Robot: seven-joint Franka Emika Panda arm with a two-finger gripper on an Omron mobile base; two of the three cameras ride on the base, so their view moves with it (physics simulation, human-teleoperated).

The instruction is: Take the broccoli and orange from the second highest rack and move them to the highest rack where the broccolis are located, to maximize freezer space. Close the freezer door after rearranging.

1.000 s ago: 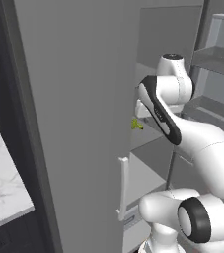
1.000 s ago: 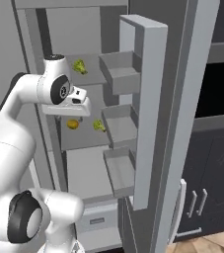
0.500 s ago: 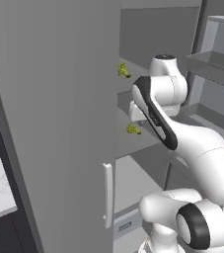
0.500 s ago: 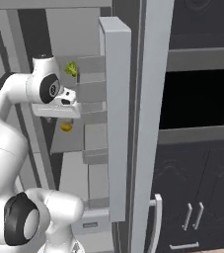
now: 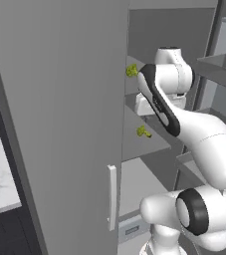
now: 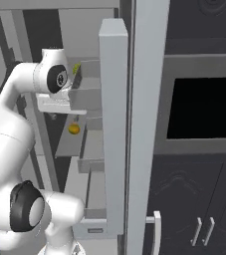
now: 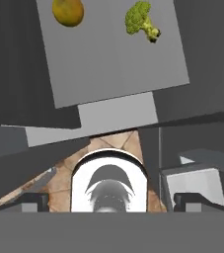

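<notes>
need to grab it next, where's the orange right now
The orange lies on a grey freezer shelf, at the upper left of the hand view, with a broccoli floret apart from it on the same shelf; the right base view shows it just below the robot's hand.

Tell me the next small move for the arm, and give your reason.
Probably lower the hand toward the broccoli on the rack below. The hand view shows it lying there beside the orange, both untouched, with the jaws well away from either.

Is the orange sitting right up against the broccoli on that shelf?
No, in the hand view the orange and the broccoli lie well apart on the grey shelf.
</notes>
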